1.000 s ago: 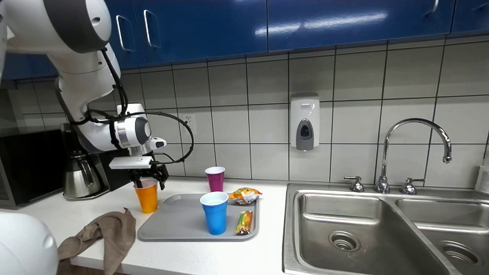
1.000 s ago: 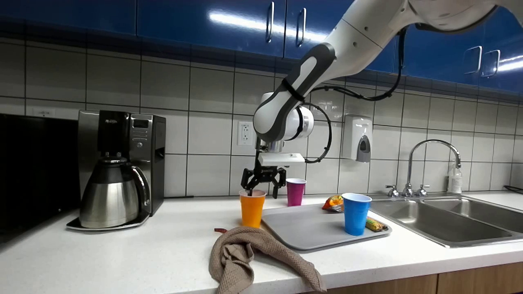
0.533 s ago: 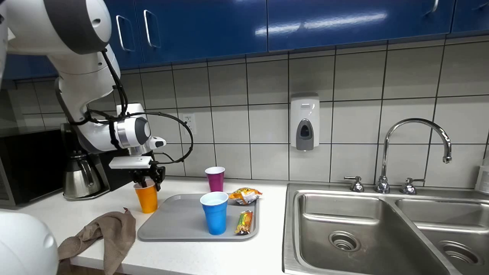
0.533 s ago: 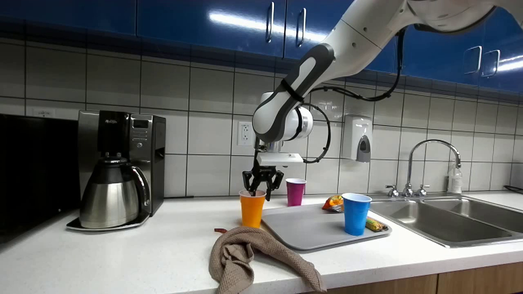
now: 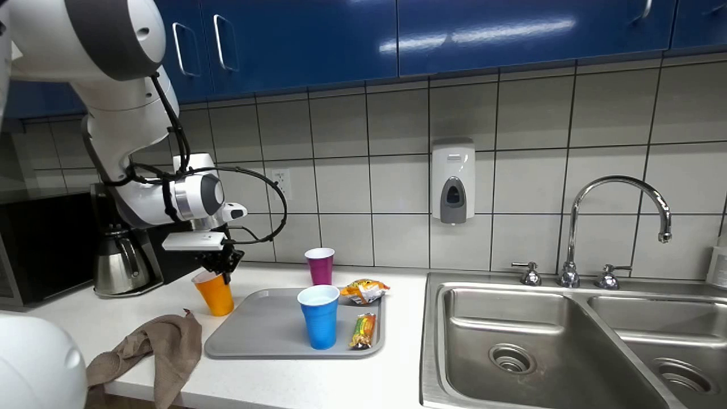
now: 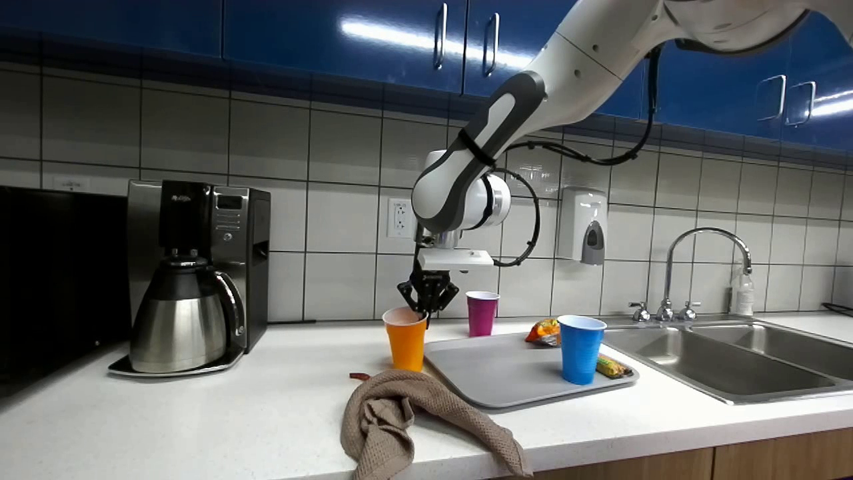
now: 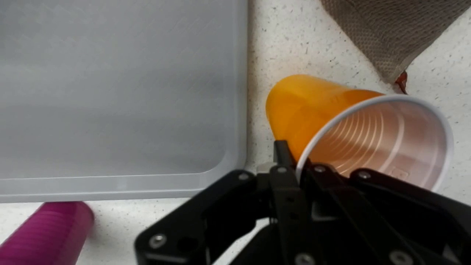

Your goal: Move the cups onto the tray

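Arm white, glossy, fat rounded links; thin seam and 2 small dark spots on a link in an exterior view. Wide dark grey band higher up. Dark grey trim curving round 1 white oval inlay. Silver ring, black straps round a link. Black cables tied along the links, 1 thinner loop bowing out. White rounded piece with black oval mark. Flat white box just above the gripper, silver collar over it. Gripper all black: jointed bars, 2 slim fingers, silvery screw heads in the wrist view. Pale marking on its body, too small to read.
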